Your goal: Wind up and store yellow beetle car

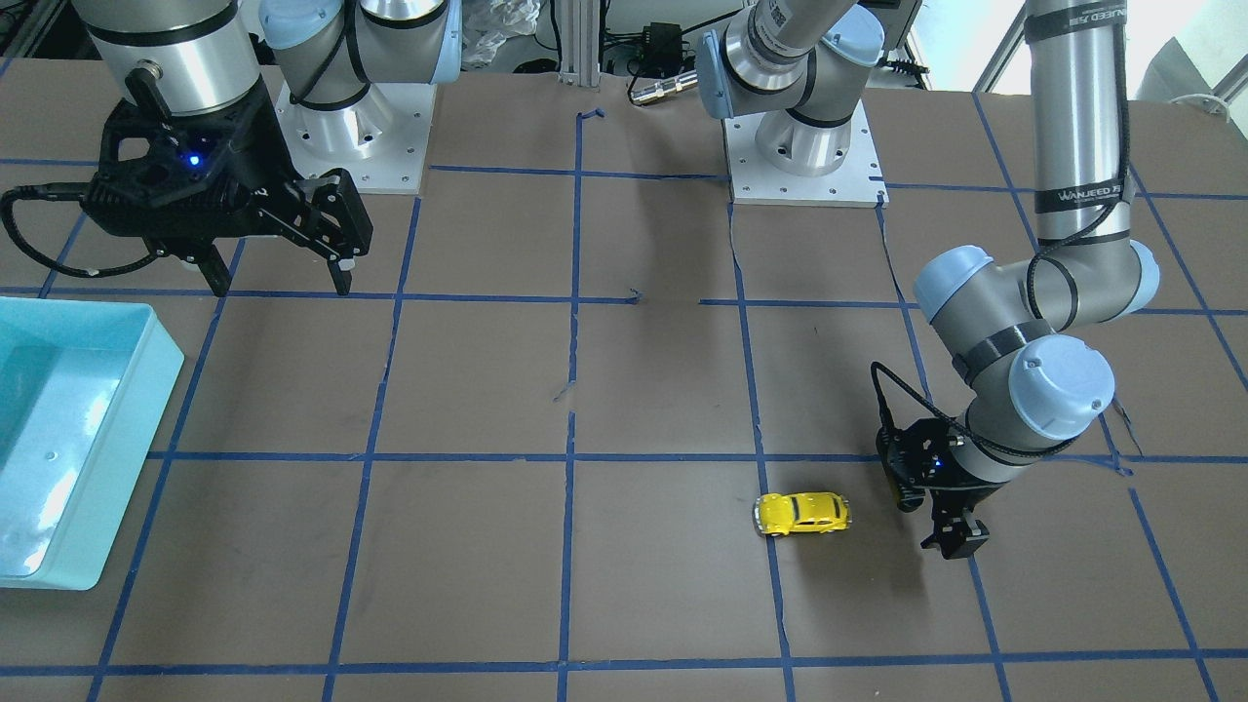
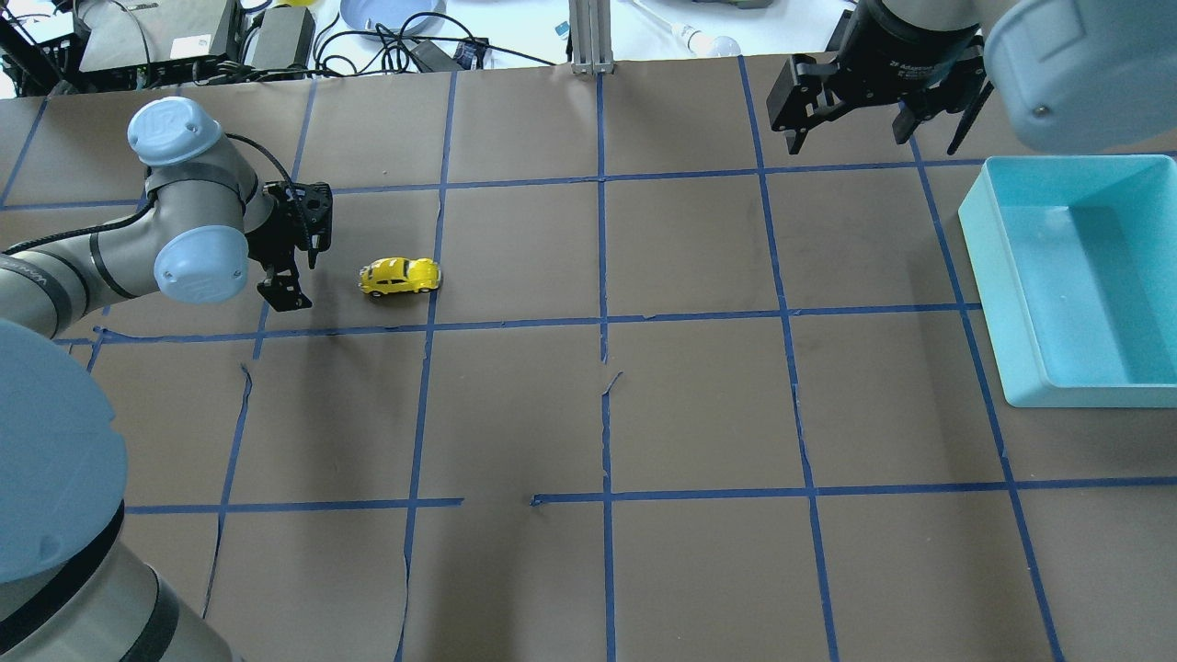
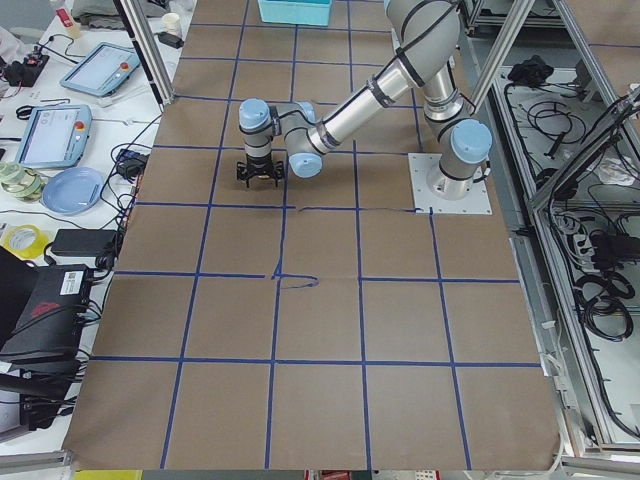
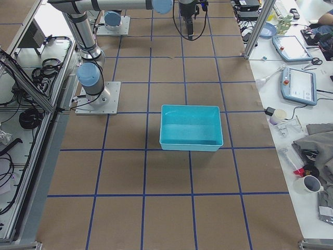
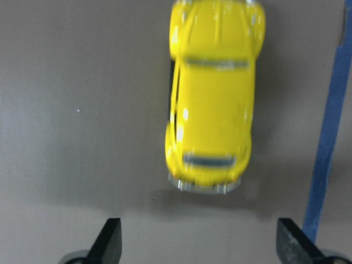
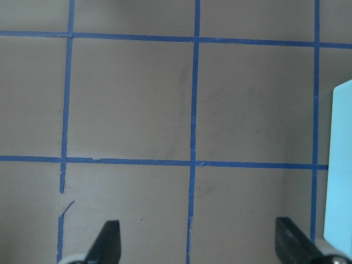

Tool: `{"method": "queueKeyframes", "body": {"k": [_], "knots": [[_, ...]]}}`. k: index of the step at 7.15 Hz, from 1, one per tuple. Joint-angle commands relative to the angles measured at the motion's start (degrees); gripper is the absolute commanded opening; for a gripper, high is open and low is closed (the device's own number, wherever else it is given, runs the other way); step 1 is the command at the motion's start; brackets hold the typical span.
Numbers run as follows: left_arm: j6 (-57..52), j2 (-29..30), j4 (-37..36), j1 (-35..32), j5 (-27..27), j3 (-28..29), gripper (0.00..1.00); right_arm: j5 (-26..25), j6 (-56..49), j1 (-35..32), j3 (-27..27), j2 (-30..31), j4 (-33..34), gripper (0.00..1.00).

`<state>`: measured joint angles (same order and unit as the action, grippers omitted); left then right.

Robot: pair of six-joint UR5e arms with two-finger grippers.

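The yellow beetle car (image 1: 801, 513) stands on its wheels on the brown table, apart from both grippers. It also shows in the overhead view (image 2: 400, 276). In the left wrist view the car (image 5: 214, 93) lies just ahead of the fingertips, lengthwise to them. My left gripper (image 1: 951, 538) is open and empty, low over the table beside the car; it also shows in the overhead view (image 2: 299, 271) and its wrist view (image 5: 201, 242). My right gripper (image 1: 278, 278) is open and empty, held above the table far from the car (image 2: 851, 138).
A light blue bin (image 1: 146, 336) stands on the table on my right side (image 2: 988, 276); its edge shows in the right wrist view (image 6: 344, 165). Blue tape lines (image 2: 602, 322) grid the brown table cover.
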<state>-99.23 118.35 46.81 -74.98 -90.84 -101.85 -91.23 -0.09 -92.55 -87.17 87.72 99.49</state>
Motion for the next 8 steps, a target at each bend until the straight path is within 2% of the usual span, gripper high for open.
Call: {"method": "queueKeyframes", "body": {"k": [1, 3, 4, 5, 7, 8], "knots": [[5.5, -2.8, 4.1, -2.0, 3.0, 0.9, 1.0, 0.0, 0.0, 0.0, 0.0, 0.0, 0.0, 1.0], [12.2, -8.3, 16.2, -6.6, 3.9, 5.1, 1.0, 0.0, 0.0, 0.0, -0.1, 0.2, 0.0, 1.0], [19.5, -10.4, 23.3, -8.6, 4.0, 8.9, 1.0, 0.0, 0.0, 0.0, -0.1, 0.2, 0.0, 1.0], [28.9, -12.0, 27.2, -11.2, 3.7, 12.0, 1.0, 0.0, 0.0, 0.0, -0.1, 0.2, 0.0, 1.0], [35.8, -15.3, 40.7, -14.9, 4.1, 20.7, 1.0, 0.0, 0.0, 0.0, -0.1, 0.2, 0.0, 1.0], [41.9, -16.6, 42.6, -15.3, 4.2, 22.5, 1.0, 0.0, 0.0, 0.0, -0.1, 0.2, 0.0, 1.0]]}}
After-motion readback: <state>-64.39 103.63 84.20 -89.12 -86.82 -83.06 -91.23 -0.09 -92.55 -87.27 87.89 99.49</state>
